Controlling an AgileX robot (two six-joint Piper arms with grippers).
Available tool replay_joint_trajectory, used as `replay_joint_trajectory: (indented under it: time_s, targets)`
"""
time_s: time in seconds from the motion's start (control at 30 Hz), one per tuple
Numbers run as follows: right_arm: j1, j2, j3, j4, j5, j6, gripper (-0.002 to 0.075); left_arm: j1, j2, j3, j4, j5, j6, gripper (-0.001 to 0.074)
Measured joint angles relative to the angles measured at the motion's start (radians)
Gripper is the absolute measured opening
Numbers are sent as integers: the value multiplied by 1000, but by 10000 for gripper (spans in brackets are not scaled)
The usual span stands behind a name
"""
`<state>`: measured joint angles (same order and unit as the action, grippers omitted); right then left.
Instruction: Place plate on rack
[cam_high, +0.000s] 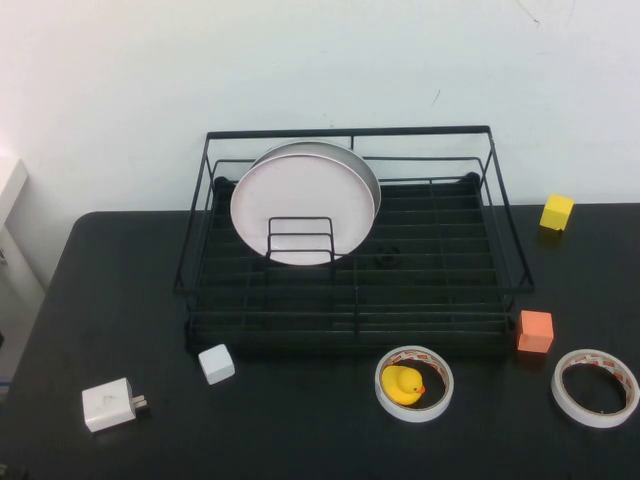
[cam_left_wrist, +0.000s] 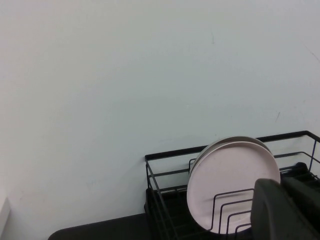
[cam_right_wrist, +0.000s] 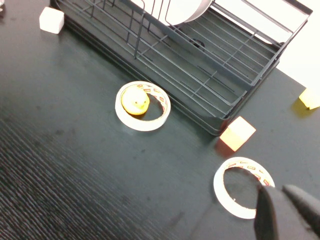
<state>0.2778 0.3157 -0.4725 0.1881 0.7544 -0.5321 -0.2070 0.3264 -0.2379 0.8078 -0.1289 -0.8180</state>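
The pale pink plate (cam_high: 300, 205) stands upright in the left rear part of the black wire rack (cam_high: 500, 205), leaning just behind the small wire divider (cam_high: 300, 240). A grey-white plate (cam_high: 352, 160) stands right behind it. Neither arm shows in the high view. In the left wrist view my left gripper (cam_left_wrist: 283, 184) is shut and empty, raised off to the side of the rack (cam_left_wrist: 170, 152) and facing the pink plate (cam_left_wrist: 230, 170). My right gripper (cam_right_wrist: 276, 192) is shut and empty, hovering over the tape ring (cam_right_wrist: 225, 192) at the table's right front.
A yellow duck (cam_high: 403, 385) sits inside a tape ring (cam_high: 446, 380) in front of the rack. A second tape ring (cam_high: 558, 385), an orange cube (cam_high: 535, 331) and a yellow cube (cam_high: 557, 212) lie to the right. A white cube (cam_high: 216, 364) and a white plug (cam_high: 108, 404) lie front left.
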Motion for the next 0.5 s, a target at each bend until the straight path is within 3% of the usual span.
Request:
replay_joint_trajectory:
  time_s: [0.5]
  targets:
    - [0, 0, 0, 2, 0, 0, -2, 0, 0, 2, 4, -14, 2, 0]
